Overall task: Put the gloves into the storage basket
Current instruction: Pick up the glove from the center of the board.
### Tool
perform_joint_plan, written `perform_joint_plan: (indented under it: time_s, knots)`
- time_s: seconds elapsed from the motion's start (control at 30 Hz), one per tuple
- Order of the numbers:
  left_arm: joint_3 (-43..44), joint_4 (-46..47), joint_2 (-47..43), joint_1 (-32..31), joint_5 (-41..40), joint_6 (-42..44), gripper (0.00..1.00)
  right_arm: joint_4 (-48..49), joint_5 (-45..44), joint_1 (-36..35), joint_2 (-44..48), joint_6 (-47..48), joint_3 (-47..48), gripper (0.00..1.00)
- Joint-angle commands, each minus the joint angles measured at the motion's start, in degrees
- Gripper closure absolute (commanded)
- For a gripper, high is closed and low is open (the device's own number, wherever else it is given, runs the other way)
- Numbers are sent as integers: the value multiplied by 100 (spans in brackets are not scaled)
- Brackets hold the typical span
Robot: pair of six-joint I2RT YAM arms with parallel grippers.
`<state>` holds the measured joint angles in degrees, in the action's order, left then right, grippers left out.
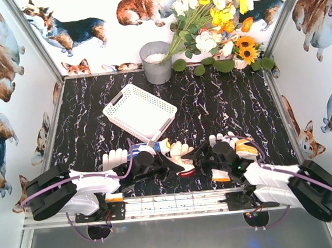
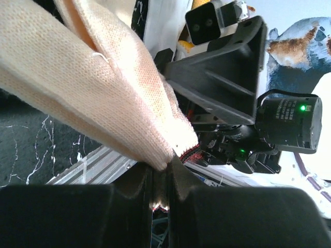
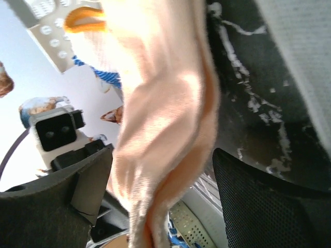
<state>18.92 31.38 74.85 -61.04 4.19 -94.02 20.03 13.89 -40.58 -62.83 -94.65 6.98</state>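
The white lattice storage basket sits tilted at mid-table, nothing showing in it. A cream glove lies near the front edge between both grippers. My left gripper is shut on its red-trimmed cuff, which the left wrist view shows pinched between the jaws with the glove stretching up and away. My right gripper is open, its jaws wide either side of the same glove. Another white glove lies by the left arm. More gloves, one with an orange cuff, lie by the right arm.
A grey metal bucket stands at the back centre with a bunch of flowers beside it. Corgi-print walls close in both sides. An aluminium rail runs along the front edge. The two grippers are very close together.
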Motion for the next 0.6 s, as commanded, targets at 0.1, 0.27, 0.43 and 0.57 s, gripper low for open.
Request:
perform_joint_plan:
  time_s: [0.1,0.27,0.43,0.57]
  knots:
    - [302,213,56,56,297,-2,100,-760,-572,-38,1123,-388,90,19]
    - [442,87,-75,74,155,31,100,-945,-518,-38,1439,-607,12,19]
    - [631,-183,-121,95,23,146,100,-1226,-571,-38,1747,-676,4,18]
    - [706,-143,-114,108,-74,176,100,-1149,-496,-38,1725,-727,64,17]
